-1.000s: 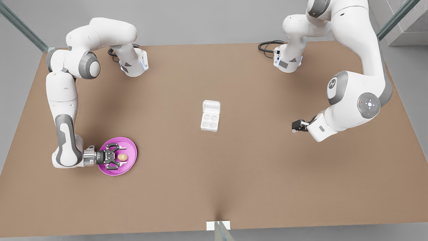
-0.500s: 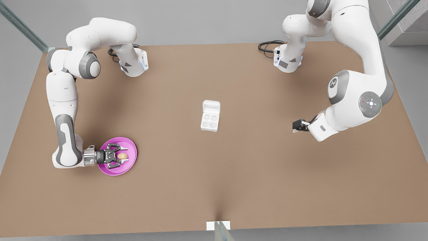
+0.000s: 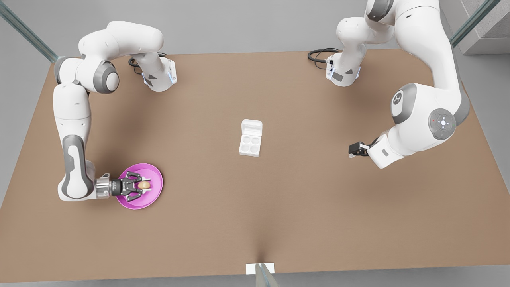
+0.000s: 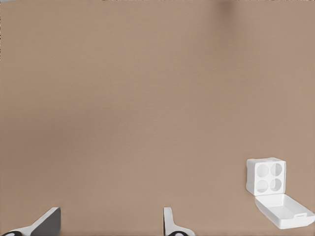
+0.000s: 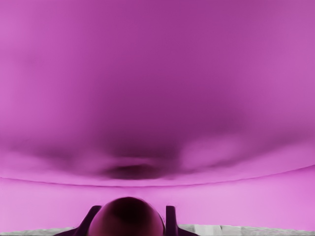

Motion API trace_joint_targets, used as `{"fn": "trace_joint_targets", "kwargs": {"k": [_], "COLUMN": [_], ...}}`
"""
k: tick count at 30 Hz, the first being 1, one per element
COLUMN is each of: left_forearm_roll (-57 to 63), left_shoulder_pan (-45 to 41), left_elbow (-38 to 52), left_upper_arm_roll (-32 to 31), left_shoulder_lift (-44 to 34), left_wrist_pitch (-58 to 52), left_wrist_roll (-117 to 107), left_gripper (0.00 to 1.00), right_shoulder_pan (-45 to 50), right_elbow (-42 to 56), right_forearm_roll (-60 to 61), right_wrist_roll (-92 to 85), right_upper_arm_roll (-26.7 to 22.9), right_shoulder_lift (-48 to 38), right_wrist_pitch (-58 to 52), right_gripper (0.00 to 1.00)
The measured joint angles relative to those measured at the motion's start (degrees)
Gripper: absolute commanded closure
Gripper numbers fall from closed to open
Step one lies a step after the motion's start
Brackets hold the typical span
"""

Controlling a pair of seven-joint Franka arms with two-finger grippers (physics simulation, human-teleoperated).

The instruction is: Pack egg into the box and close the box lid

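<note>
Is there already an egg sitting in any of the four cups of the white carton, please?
No; in the front view all four cups of the box are bare, and the egg sits between the right gripper's fingers over the pink plate.

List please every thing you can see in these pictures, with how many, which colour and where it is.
egg: one, tan, over the plate, between the right tool's fingers.
plate: one, pink, on the table near the front view's left.
box: one, white, four empty cups, mid-table.
box lid: one, white, open, lying flat behind the cups.
table: one, brown.
cables: black, by the arm bases at the far edge.
right tool: one, dark, over the plate, shut on the egg.
left tool: one, black, waiting at the front view's right, fingers apart.
</note>
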Motion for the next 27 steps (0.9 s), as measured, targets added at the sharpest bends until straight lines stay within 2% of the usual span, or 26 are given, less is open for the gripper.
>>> {"fn": "trace_joint_targets", "kwargs": {"k": [5,6,7,12,15,16,18,19,20,22,27], "left_forearm_roll": [0.1,0.5,1.5,4.0,4.5,4.6,4.7,4.7,4.8,4.8,5.0], "left_shoulder_pan": [0.0,0.0,-0.1,0.0,0.3,0.4,0.4,0.4,0.3,0.5,0.8], "left_elbow": [0.0,0.0,0.0,-3.0,-6.5,-10.0,-11.7,-12.5,-12.5,-12.3,-12.4], "left_upper_arm_roll": [0.0,0.1,0.1,1.0,1.0,1.0,1.0,1.0,1.0,1.0,1.1], "left_shoulder_lift": [-2.2,-2.3,-2.3,-5.7,-6.8,-7.7,-7.9,-8.0,-8.0,-7.6,-7.4], "left_wrist_pitch": [-0.1,-0.3,-0.4,-1.6,-0.8,1.4,1.8,1.8,1.9,2.0,2.0], "left_wrist_roll": [-0.4,-1.4,-2.0,-1.7,-1.8,-1.7,-1.0,-1.2,-1.3,-1.5,-1.7], "left_gripper": [0.00,0.00,0.00,0.00,0.00,0.00,0.00,0.00,0.00,0.00,0.00], "right_shoulder_pan": [2.7,7.0,10.9,38.7,48.9,49.8,47.1,43.2,38.7,37.8,37.6], "right_elbow": [0.9,3.5,7.2,10.9,8.8,5.8,0.7,-4.3,-8.6,-10.1,-9.6], "right_forearm_roll": [-0.3,-3.8,-10.0,-39.1,-46.5,-49.7,-55.8,-61.2,-63.3,-66.5,-69.0], "right_wrist_roll": [1.4,1.4,1.9,10.4,11.2,11.3,11.4,15.5,16.5,20.4,23.1], "right_upper_arm_roll": [-0.2,-2.3,-2.7,-2.2,-2.1,-1.2,8.8,17.0,22.8,25.4,25.5], "right_shoulder_lift": [-6.8,-8.7,-10.3,-20.9,-25.8,-28.1,-31.0,-32.3,-33.2,-30.7,-23.4], "right_wrist_pitch": [4.0,4.7,4.9,11.3,10.7,11.2,13.2,15.7,19.3,22.9,34.0], "right_gripper": [0.68,0.75,0.79,0.79,0.79,0.79,0.79,0.79,0.79,0.79,0.79]}}
